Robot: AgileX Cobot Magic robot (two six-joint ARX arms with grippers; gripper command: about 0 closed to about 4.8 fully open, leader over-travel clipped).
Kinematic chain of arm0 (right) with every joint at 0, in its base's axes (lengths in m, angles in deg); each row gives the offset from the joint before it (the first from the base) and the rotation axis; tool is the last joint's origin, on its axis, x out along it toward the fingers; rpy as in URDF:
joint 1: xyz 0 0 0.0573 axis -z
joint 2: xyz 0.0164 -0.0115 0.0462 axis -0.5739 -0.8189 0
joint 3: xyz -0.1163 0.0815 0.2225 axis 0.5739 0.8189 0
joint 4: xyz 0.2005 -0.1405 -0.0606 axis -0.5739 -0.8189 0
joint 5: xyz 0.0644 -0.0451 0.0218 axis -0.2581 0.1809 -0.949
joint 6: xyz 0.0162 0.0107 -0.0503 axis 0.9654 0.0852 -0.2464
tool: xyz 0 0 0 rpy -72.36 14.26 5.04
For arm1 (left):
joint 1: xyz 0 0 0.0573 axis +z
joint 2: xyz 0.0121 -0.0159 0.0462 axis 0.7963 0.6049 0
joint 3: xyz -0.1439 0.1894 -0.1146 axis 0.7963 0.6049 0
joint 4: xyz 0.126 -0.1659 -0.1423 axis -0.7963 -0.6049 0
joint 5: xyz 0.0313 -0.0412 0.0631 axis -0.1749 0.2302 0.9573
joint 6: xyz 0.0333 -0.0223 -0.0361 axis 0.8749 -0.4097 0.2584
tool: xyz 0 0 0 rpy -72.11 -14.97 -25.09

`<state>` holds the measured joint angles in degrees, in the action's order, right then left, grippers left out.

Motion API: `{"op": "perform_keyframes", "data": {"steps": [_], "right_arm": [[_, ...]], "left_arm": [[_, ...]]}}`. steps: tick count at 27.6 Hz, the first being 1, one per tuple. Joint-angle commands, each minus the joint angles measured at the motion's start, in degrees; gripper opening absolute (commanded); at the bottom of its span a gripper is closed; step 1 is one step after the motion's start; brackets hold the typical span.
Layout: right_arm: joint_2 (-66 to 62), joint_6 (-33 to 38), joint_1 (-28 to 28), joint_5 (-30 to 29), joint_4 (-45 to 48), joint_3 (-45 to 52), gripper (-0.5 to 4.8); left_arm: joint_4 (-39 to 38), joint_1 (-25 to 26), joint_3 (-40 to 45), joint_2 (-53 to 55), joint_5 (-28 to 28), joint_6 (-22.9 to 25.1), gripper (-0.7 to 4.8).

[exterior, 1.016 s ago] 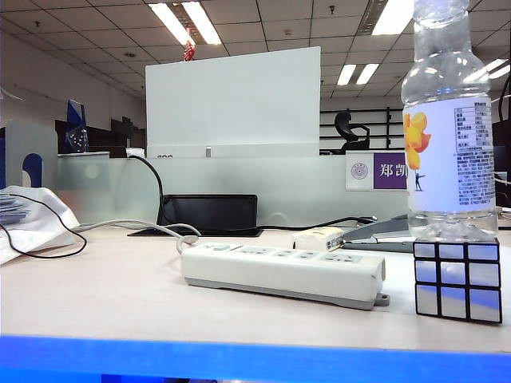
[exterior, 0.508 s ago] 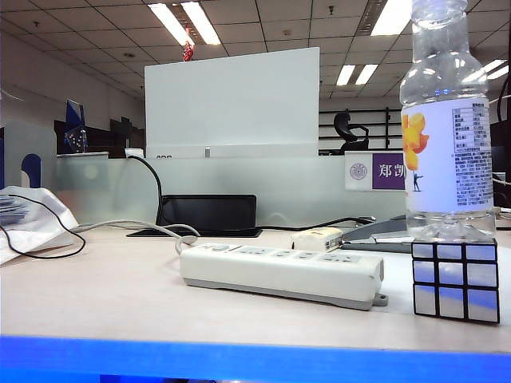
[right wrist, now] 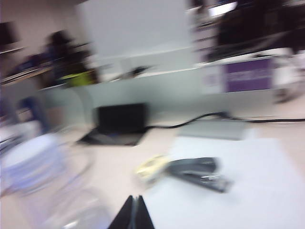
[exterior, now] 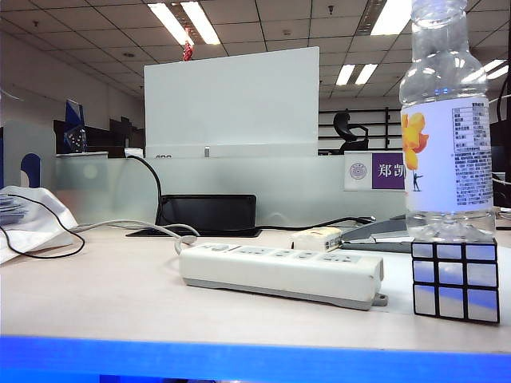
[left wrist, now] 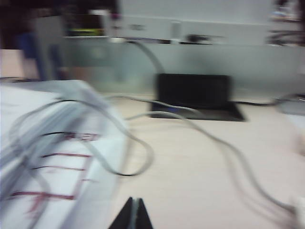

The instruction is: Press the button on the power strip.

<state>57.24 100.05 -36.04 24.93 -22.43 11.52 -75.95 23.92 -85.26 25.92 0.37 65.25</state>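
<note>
I see the power strip (exterior: 281, 273) lying mid-table (exterior: 96, 303), a cube (exterior: 455, 281) under a bottle (exterior: 447, 120) to its right, a cream box (exterior: 317, 238) just behind, papers (exterior: 32, 219) far left, office beyond; left gripper (left wrist: 133, 214) and right gripper (right wrist: 133, 213) both show fingers together

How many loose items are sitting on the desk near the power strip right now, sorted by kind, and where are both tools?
Power strip: 1
Cube puzzle: 1
Clear bottle: 1
Small cream box: 1
Stapler: 1
Total: 5
Left tool and right tool: both shut, each seen only in its own wrist view, above the desk and touching nothing.
</note>
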Motion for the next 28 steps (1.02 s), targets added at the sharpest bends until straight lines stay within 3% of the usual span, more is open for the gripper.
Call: {"op": "perform_keyframes", "data": {"steps": [1,9,14,18,23,28], "right_arm": [[0.1,-0.2,0.0,6.7,0.3,0.9,0.00],[0.1,-0.5,-0.1,4.7,0.2,5.6,0.00],[0.1,-0.5,-0.1,4.7,1.3,7.2,0.00],[0.1,-0.6,-0.1,4.7,2.0,8.2,0.00],[0.1,0.2,-0.1,4.6,2.0,10.8,0.00],[0.1,1.0,-0.1,4.6,1.8,12.7,0.00]], "left_arm": [[4.1,0.1,2.3,-0.1,4.4,0.7,-0.05],[2.8,0.1,6.9,-0.1,-2.7,-2.5,-0.05],[4.1,0.1,9.1,-0.1,-11.2,-0.1,-0.05],[4.5,0.1,10.9,-0.1,-14.5,1.8,-0.05],[4.3,0.3,10.9,-0.1,-14.0,7.0,-0.05],[4.7,0.5,10.9,-0.1,-6.2,7.3,-0.05]]}}
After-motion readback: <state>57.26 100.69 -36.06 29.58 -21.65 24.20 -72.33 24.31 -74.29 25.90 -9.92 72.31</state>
